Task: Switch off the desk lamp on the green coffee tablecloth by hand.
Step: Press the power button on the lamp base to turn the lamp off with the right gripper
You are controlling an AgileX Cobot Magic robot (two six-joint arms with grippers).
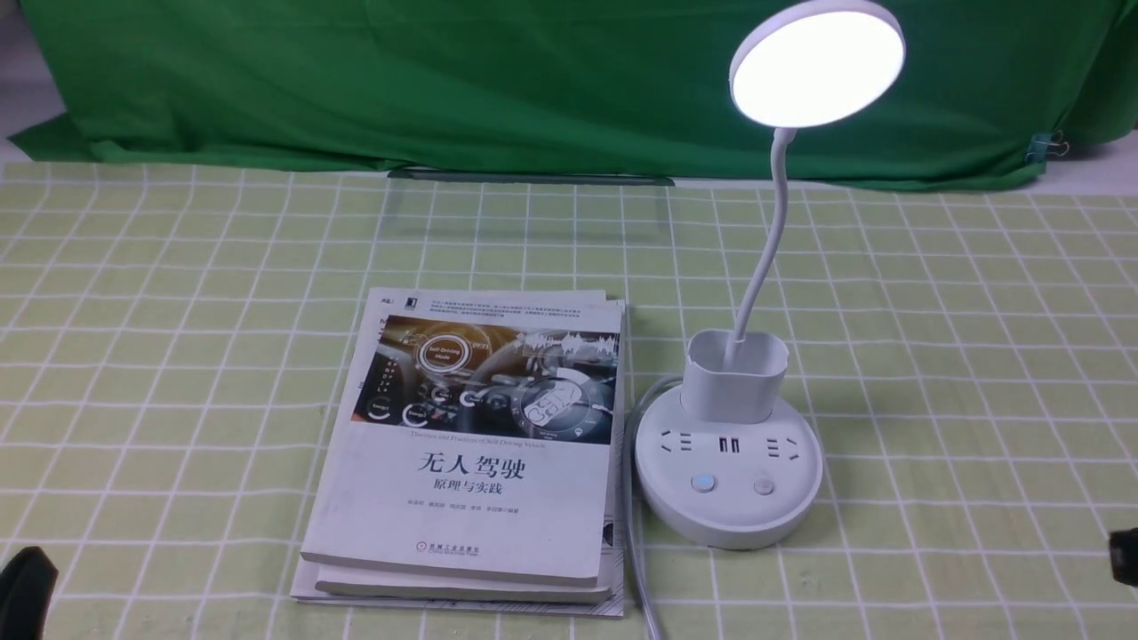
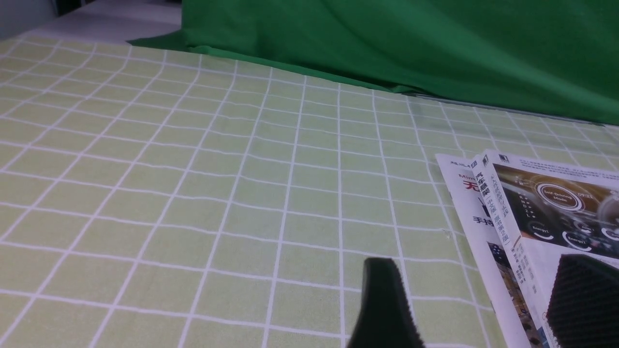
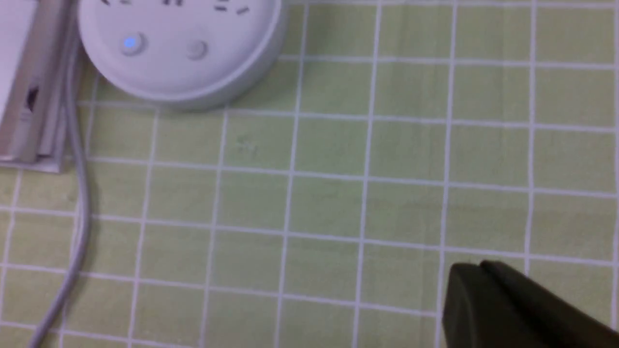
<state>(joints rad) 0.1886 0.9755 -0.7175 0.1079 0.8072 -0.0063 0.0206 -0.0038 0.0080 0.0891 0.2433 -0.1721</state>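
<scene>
The white desk lamp (image 1: 729,480) stands on the green coffee tablecloth (image 1: 933,356), right of centre. Its disc head (image 1: 816,62) is lit. The round base has a blue-lit button (image 1: 703,483) and a grey button (image 1: 764,486); the base also shows in the right wrist view (image 3: 179,53). My right gripper (image 3: 476,270) is shut and empty, low over the cloth, well to the right of the base; it shows only at the front view's right edge (image 1: 1125,556). My left gripper (image 2: 483,299) is open and empty, near the books' left side, at the front view's bottom left (image 1: 27,587).
A stack of books (image 1: 480,444) lies just left of the lamp base. The lamp's grey cord (image 1: 636,533) runs between books and base toward the front edge. A dark green backdrop cloth (image 1: 444,80) hangs at the back.
</scene>
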